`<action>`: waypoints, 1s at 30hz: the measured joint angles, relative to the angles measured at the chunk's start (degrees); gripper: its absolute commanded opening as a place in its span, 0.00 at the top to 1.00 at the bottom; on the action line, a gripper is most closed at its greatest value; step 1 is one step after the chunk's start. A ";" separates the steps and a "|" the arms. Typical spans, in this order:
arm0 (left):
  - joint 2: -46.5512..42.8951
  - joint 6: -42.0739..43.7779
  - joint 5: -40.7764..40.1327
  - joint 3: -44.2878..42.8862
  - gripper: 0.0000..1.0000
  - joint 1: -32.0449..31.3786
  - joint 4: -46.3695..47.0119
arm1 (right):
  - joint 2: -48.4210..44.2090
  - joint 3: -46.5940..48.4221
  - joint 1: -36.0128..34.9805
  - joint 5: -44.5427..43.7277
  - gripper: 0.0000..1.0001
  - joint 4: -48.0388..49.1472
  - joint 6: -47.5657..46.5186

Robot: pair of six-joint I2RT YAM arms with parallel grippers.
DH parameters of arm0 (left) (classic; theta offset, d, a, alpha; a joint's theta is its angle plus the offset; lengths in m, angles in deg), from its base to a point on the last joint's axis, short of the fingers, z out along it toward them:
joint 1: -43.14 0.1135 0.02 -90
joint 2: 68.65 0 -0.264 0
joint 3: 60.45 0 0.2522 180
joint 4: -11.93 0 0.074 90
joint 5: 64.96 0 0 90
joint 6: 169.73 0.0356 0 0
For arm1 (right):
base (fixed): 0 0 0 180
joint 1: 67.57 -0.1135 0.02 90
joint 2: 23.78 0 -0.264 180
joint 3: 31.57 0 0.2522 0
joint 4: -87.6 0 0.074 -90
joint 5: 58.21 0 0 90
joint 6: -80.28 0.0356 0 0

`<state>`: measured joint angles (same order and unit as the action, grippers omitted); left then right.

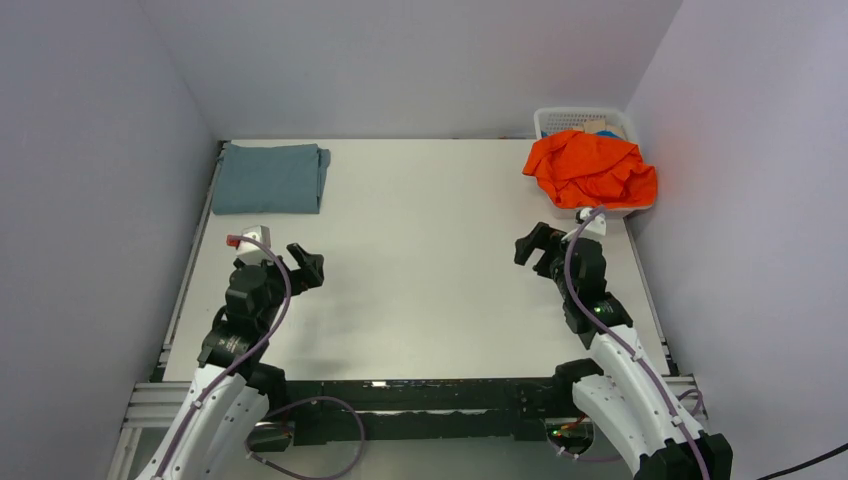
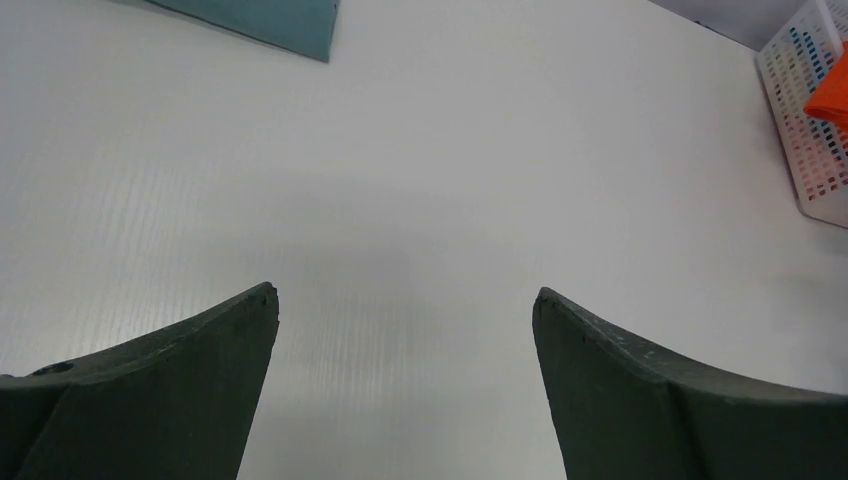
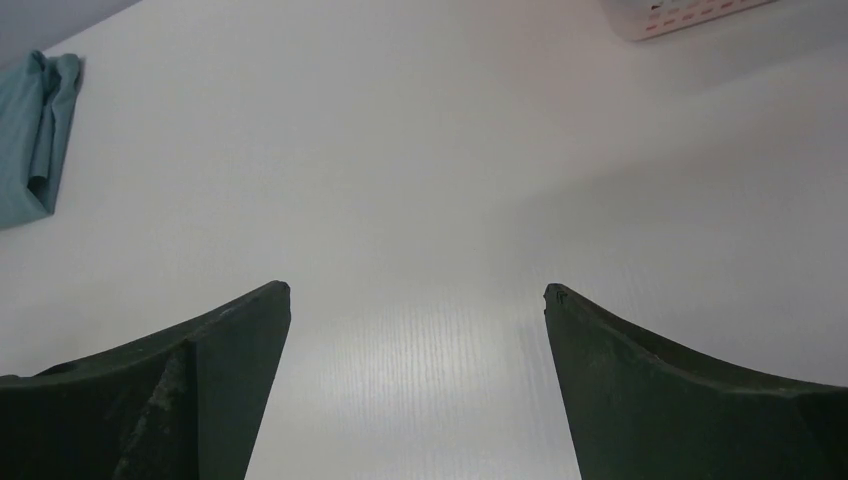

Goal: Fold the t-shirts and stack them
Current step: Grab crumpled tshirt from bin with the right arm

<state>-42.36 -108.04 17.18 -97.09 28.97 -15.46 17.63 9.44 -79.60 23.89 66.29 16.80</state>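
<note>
A grey-blue t-shirt point(image 1: 268, 178) lies folded flat at the table's far left; its corner shows in the left wrist view point(image 2: 270, 20) and its edge in the right wrist view point(image 3: 35, 135). A bright orange t-shirt point(image 1: 590, 168) is bunched on top of the white lattice basket point(image 1: 570, 120) at the far right; a bit of it shows in the left wrist view point(image 2: 832, 95). The turquoise-blue t-shirt is out of view. My left gripper point(image 1: 308, 268) point(image 2: 405, 295) is open and empty above the bare table. My right gripper point(image 1: 532, 245) point(image 3: 418, 290) is open and empty too.
The white basket point(image 2: 805, 130) stands in the far right corner against the wall, its base edge in the right wrist view point(image 3: 690, 15). Grey walls close in the table on the left, back and right. The white tabletop point(image 1: 430, 260) lies between the two arms.
</note>
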 measured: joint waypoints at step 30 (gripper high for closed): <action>4.39 0.00 -2.27 0.04 0.00 0.00 -0.85 | 68.26 62.38 20.46 -10.49 0.03 -10.47 -2.73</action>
<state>-37.97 -108.04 14.91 -97.04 28.97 -16.31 85.89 71.82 -59.14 13.39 55.82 14.07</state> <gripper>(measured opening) 0.994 0.985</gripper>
